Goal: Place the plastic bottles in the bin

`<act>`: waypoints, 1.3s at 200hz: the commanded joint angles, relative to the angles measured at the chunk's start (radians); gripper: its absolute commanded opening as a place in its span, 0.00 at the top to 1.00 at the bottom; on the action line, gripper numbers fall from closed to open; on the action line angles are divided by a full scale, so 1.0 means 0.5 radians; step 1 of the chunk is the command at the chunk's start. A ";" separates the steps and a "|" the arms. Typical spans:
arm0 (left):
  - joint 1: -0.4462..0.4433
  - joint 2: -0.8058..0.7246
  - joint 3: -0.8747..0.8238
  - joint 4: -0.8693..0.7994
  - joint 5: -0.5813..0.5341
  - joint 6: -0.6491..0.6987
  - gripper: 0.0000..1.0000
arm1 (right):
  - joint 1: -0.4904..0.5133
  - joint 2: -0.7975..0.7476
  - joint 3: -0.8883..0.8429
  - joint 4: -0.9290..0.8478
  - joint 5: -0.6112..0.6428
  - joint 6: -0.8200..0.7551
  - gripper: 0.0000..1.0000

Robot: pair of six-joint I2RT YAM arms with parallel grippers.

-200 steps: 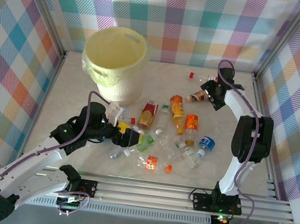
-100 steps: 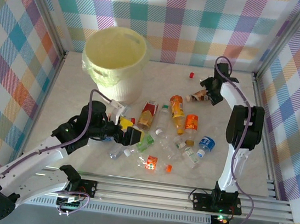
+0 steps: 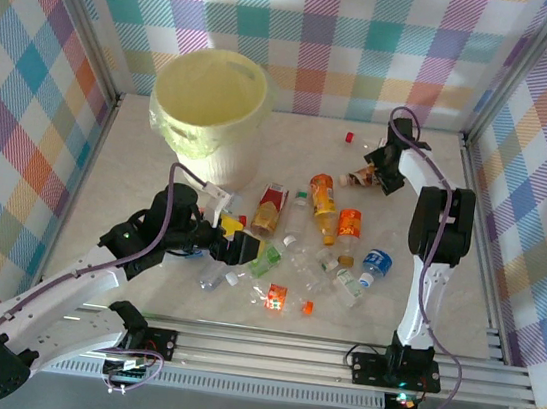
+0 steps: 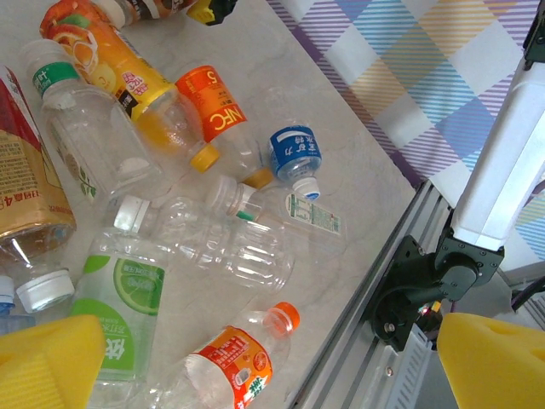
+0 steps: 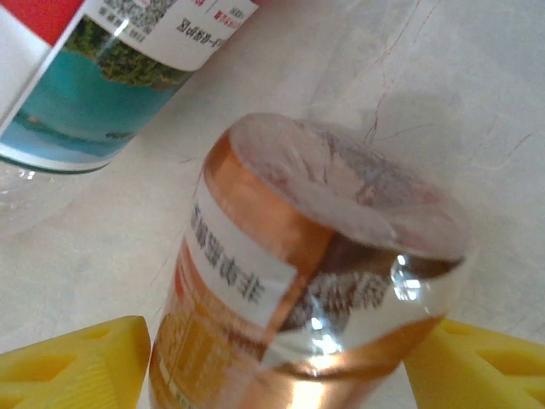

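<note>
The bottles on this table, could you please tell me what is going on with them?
Two robot arms are meant to put the bottles into the yellow bin. The right gripper has its fingers either side of an orange-brown bottle at the far side; a firm grip is unclear. The left gripper hangs open over the main pile.
</note>
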 commanded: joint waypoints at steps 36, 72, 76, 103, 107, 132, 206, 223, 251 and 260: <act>-0.036 0.018 0.072 0.039 -0.034 -0.013 0.00 | -0.045 0.095 0.079 -0.058 -0.019 0.004 0.22; -0.059 0.039 0.075 0.035 -0.052 -0.014 0.00 | -0.043 0.079 0.046 -0.015 -0.022 -0.041 0.37; -0.063 0.045 0.076 0.037 -0.052 -0.013 0.00 | -0.045 0.067 0.031 -0.003 -0.023 -0.046 0.37; -0.096 0.087 0.102 0.042 -0.047 0.009 0.00 | -0.040 -0.051 -0.091 0.092 0.002 -0.113 0.40; -0.102 0.094 0.108 0.041 -0.046 0.018 0.00 | -0.039 -0.072 -0.109 0.104 0.010 -0.131 0.41; -0.140 0.176 0.177 0.026 0.004 0.042 0.00 | -0.023 -0.249 -0.259 0.185 0.077 -0.260 0.42; -0.161 0.521 0.439 0.080 0.134 -0.105 0.00 | 0.065 -0.896 -0.720 0.488 0.086 -0.811 0.43; -0.160 0.626 0.525 0.089 0.181 -0.083 0.00 | 0.110 -1.037 -0.767 0.494 -0.027 -0.924 0.44; -0.167 0.771 0.654 0.128 0.143 -0.015 0.01 | 0.176 -1.251 -0.798 0.400 -0.293 -1.012 0.43; -0.168 0.824 0.695 0.152 0.142 0.011 0.03 | 0.201 -1.316 -0.818 0.382 -0.380 -1.026 0.43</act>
